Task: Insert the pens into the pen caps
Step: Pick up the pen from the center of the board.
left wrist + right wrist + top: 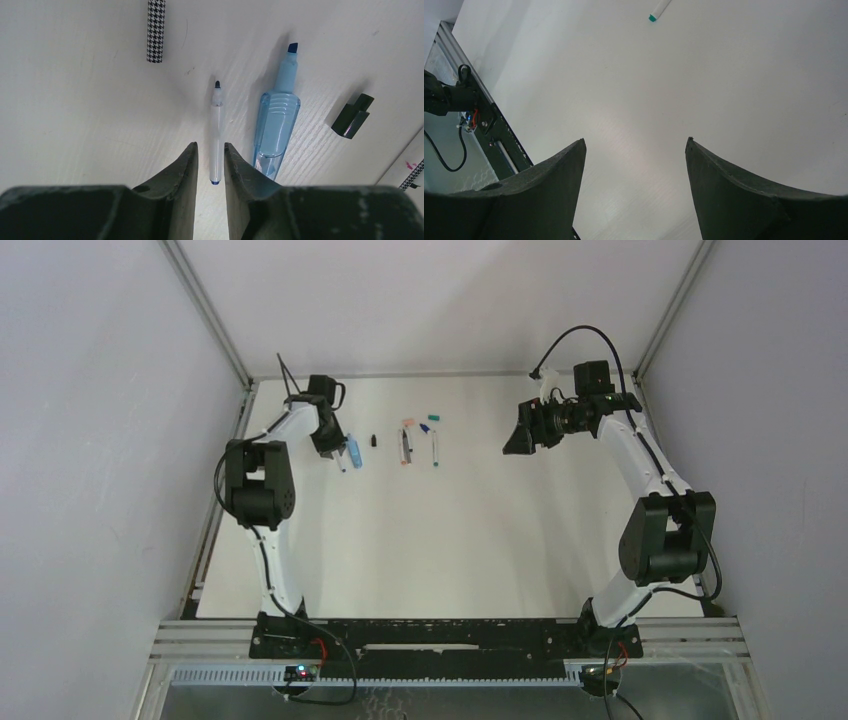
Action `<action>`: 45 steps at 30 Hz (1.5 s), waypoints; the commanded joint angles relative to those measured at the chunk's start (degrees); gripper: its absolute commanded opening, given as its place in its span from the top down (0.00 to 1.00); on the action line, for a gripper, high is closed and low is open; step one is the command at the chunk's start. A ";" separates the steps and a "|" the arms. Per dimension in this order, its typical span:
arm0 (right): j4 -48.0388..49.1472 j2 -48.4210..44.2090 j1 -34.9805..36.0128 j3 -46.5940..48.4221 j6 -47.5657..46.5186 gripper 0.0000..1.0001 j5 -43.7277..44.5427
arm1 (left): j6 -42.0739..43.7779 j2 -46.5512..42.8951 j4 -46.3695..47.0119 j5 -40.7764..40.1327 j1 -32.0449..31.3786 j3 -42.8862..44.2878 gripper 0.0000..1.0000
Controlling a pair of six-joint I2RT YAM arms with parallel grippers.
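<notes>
1. Left gripper: jaws a narrow slot apart, clamped on nothing. It sits low over the far-left part of the table.
2. Thin white pen: lies flat, dead ahead of that slot. Its long axis runs straight away from the jaws, in line with the gap and not across it. Blue butt end sits well back from the fingertips, toward the wrist, dark nib at the far end. No finger is seen touching it.
3. Key relation: the fingers flank the butt half, so closing here would probably pinch the barrel across its width near its middle. The pen would stick out forward, nib away from the wrist.
4. Light-blue pen: thicker, uncapped, just right of the thin pen and near parallel to it, chisel tip far. Its butt is close beside the right finger, so there's a bump risk.
5. Black cap: further right, apart from both pens, lying on its side.
6. Other pens and small caps: mid-table at the far side, between the two arms.
7. Right gripper: jaws wide apart, empty, held up over bare table, well away from the pens. The left arm is clearly the nearer one.
</notes>
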 commanded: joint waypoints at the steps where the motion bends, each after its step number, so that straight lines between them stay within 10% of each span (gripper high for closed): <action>1: 1.62 -0.08 -0.05 -0.18 0.86 0.20 -1.67 | 1.72 0.92 -0.80 -1.01 -0.93 3.87 0.71; 45: 1.98 0.01 -2.57 0.10 1.94 0.20 -4.14 | -4.57 5.70 -10.66 1.78 0.53 12.03 0.67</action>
